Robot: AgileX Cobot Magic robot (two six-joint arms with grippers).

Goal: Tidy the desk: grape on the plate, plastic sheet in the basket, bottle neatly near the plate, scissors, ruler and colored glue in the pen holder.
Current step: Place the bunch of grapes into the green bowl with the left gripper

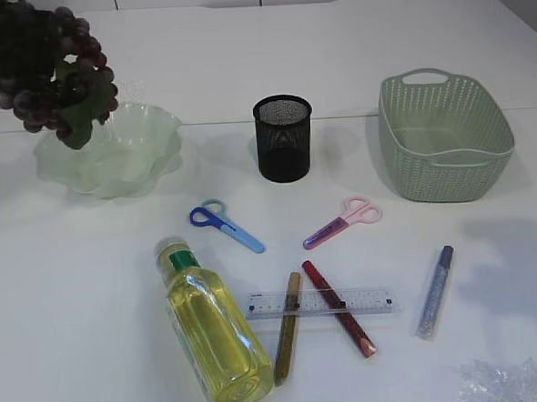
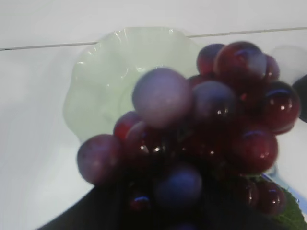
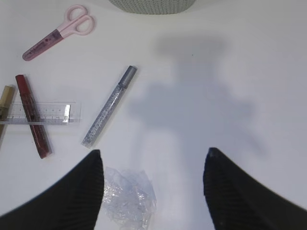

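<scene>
**Operator:** Grapes first. The grape [image 1: 47, 82] bunch hangs at the top left corner of the exterior view, above the near-left rim of the plate [image 1: 110, 151], not resting in it. My left gripper is buried behind the fruit; in the left wrist view the grape fills the frame and only a dark edge of the gripper shows at the bottom, so I take it as clamped on the bunch, though the fingers themselves are hidden.

**Colleague:** And the right side?

**Operator:** The right gripper [image 3: 153, 191] hovers with its jaws wide apart and nothing between them. The plastic sheet [image 3: 127, 196] lies on the desk [image 1: 74, 295] just beside its left finger, cut off by the lower edge in the exterior view.

**Colleague:** Containers?

**Operator:** The plate is bare. The basket [image 1: 447, 140] looks bare inside too. The pen holder [image 1: 284, 138] stands upright between them; through the mesh I cannot make out anything in it.

**Colleague:** The rest?

**Operator:** The bottle [image 1: 213, 336] lies on its side. The blue scissors [image 1: 224, 224] and pink scissors [image 1: 343, 222] lie flat in front of the holder. The ruler [image 1: 322, 302] sits on top of the red glue [image 1: 339, 308], touching the gold glue [image 1: 287, 327]; the silver-blue glue [image 1: 435, 291] lies apart.
</scene>
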